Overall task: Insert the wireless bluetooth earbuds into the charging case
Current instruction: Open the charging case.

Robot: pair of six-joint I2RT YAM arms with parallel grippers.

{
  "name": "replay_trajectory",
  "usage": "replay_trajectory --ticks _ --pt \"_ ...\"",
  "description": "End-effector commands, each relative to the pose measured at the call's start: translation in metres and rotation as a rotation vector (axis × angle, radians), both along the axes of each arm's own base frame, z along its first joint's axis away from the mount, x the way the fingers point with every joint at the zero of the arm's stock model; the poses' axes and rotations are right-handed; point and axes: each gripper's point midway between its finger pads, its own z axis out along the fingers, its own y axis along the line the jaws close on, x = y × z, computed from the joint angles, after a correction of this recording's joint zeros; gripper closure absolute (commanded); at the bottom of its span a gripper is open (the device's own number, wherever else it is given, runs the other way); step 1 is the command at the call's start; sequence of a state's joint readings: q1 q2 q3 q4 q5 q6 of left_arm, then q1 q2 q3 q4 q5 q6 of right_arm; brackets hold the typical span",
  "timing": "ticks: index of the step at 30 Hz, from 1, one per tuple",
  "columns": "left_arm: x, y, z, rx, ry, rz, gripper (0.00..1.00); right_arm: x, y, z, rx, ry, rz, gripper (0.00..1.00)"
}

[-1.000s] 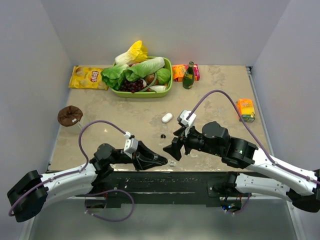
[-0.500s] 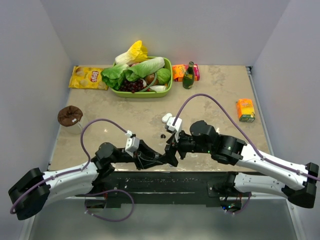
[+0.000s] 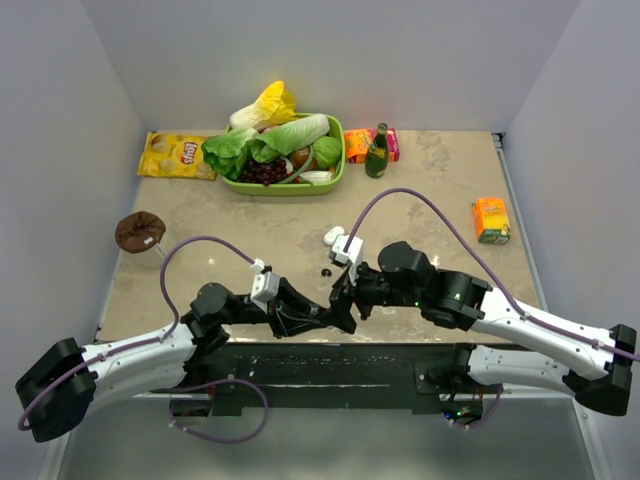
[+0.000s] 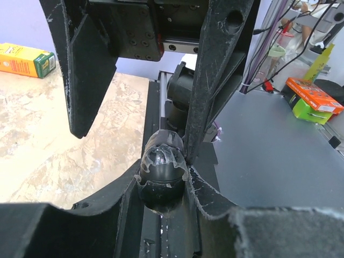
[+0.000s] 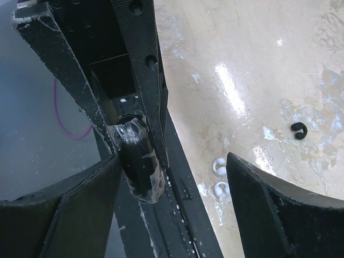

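Observation:
My left gripper [image 4: 161,178] is shut on a black oval charging case [image 4: 160,164] wrapped in clear film, held over the table's near edge. In the top view the left gripper [image 3: 320,318] meets my right gripper [image 3: 343,303] tip to tip. The right gripper [image 5: 173,161] is open, its left finger beside the case [image 5: 137,164] and its right finger far from it. Two whitish earbuds [image 5: 219,177] lie on the table by the black rail. A black earbud [image 5: 298,130] lies further out, the same black earbud [image 3: 326,271] showing in the top view.
A white case [image 3: 328,236] lies behind the right wrist. At the back are a green basket [image 3: 338,178] of vegetables, a chips bag [image 3: 176,155], a bottle [image 3: 377,150] and an orange packet [image 3: 357,145]. A juice box [image 3: 491,219] stands right, a brown cloth-like cover on a clear stand left.
My right arm has swung left and down to the left gripper's tips, its jaws narrowing slightly. The left gripper has kept its hold and hardly moved.

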State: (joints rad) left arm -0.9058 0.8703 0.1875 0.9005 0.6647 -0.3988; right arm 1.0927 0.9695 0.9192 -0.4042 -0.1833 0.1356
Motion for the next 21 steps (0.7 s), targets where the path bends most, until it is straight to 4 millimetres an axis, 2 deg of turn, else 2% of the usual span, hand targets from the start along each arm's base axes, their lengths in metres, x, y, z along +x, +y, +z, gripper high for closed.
replay_trajectory --ticks 1,7,14,17,20,21 --pt "-0.011 0.001 0.029 -0.082 -0.098 -0.046 1.0 0.023 -0.01 0.004 0.008 -0.025 -0.122 0.22" --pt "-0.012 0.003 0.026 -0.077 -0.099 -0.042 1.0 0.032 -0.015 0.013 0.042 -0.031 -0.167 0.23" --pt "-0.009 0.002 0.023 -0.067 -0.088 -0.024 1.0 0.028 -0.012 0.02 0.075 -0.03 -0.143 0.25" --pt "-0.007 0.001 0.023 -0.066 -0.084 -0.018 1.0 0.026 -0.011 0.022 0.084 -0.032 -0.131 0.28" --pt "-0.005 0.0 0.022 -0.062 -0.077 -0.01 1.0 0.023 -0.008 0.024 0.092 -0.033 -0.106 0.34" --pt "-0.005 0.0 0.022 -0.061 -0.075 -0.008 1.0 0.022 -0.008 0.024 0.092 -0.033 -0.097 0.4"
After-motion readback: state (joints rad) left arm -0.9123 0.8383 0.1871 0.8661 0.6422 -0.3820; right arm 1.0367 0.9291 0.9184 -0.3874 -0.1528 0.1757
